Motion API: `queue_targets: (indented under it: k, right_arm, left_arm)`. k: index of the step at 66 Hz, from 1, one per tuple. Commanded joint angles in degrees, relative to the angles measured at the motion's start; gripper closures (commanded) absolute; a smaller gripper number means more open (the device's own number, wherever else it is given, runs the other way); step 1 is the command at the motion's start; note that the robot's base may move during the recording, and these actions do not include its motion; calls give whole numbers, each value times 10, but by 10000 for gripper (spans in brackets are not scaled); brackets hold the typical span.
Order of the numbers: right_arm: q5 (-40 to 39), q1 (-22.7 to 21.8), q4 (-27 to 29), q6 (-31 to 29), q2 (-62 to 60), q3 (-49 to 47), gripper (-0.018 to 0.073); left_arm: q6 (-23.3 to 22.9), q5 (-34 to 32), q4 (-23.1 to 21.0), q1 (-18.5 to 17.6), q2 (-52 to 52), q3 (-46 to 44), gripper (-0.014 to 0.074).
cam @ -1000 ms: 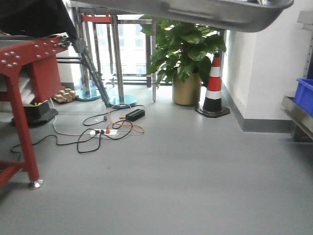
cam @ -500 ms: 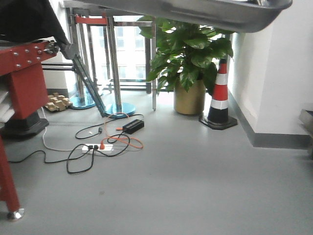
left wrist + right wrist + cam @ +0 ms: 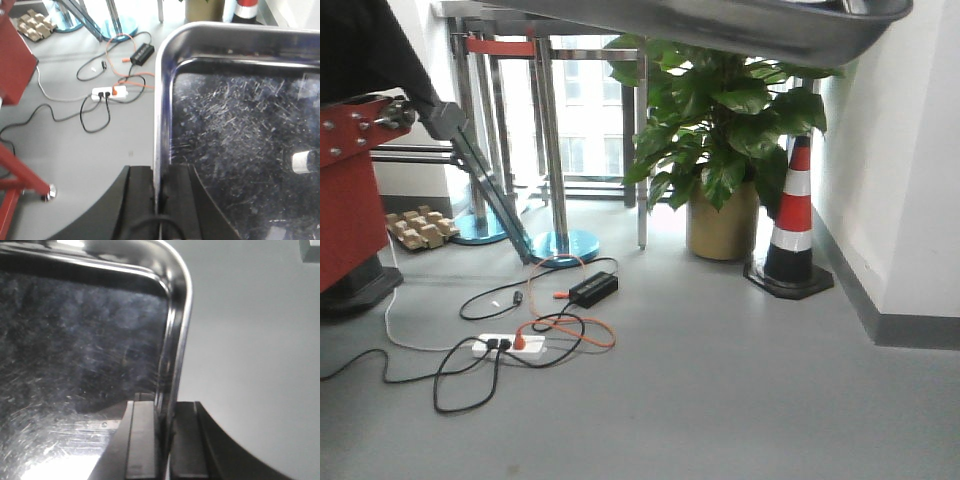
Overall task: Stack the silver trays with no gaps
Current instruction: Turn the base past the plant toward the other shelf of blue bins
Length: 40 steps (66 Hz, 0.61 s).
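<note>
One silver tray (image 3: 720, 25) hangs in the air, and the front view sees its underside along the top edge. In the left wrist view its scratched inside (image 3: 240, 125) fills the right half, and my left gripper (image 3: 159, 200) is shut on its left rim. In the right wrist view the tray (image 3: 75, 340) fills the left side, and my right gripper (image 3: 165, 440) is shut on the right rim. Grey floor lies well below the tray.
A red metal frame (image 3: 345, 190) stands at the left. Cables and a power strip (image 3: 510, 345) lie on the floor. Behind them are steel posts on blue bases (image 3: 555, 240), wooden blocks (image 3: 410, 228), a potted plant (image 3: 730, 120) and a traffic cone (image 3: 795, 220). A white wall (image 3: 920, 150) closes the right side.
The front view has moved forward. The red frame has slid mostly off the left edge, the blue bin at right has gone, and plant and cone look larger. The tray stays gripped.
</note>
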Motion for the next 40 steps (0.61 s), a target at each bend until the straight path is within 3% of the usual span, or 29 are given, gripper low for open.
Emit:
queue_targets:
  k: [1, 40]
  right_arm:
    - [-27, 4, -15, -7, -5, -5, 574]
    - [-54, 4, -15, -7, -5, -5, 574]
  left_arm:
    - [3, -18, 18, -7, -2, -2, 613]
    - [3, -18, 18, -7, -2, -2, 613]
